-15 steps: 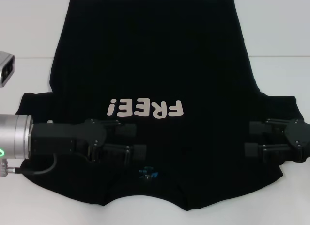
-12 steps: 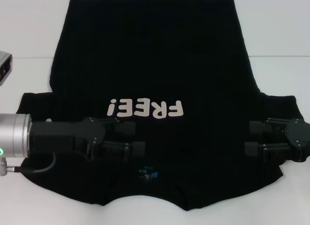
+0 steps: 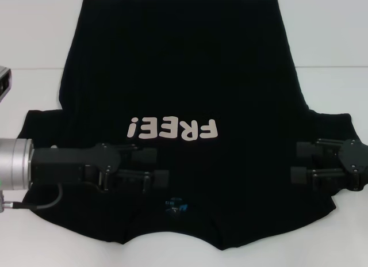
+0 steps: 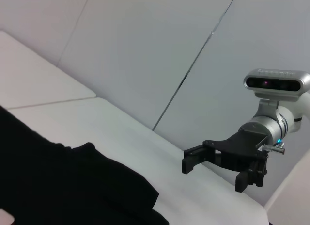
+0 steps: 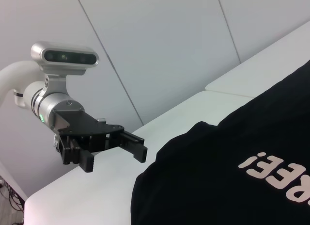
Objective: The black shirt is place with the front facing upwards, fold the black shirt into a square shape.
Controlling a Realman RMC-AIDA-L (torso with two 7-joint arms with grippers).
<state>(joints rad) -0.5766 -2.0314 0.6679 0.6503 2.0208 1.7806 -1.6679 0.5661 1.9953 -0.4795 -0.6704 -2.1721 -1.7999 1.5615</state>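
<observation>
Left claw (image 3: 155, 166) drew back leftward, fingers spread; right claw (image 3: 302, 163) stayed still, open. Black shirt (image 3: 184, 77) looked limp; best pinched at its sleeves.

Before me lies a white table (image 3: 333, 94), its surface matte and plain, crossed by a thin straight seam running side to side. Behind it, my wrist views show a pale grey wall (image 4: 160, 50) of flat panels, divided by narrow dark diagonal joints.
</observation>
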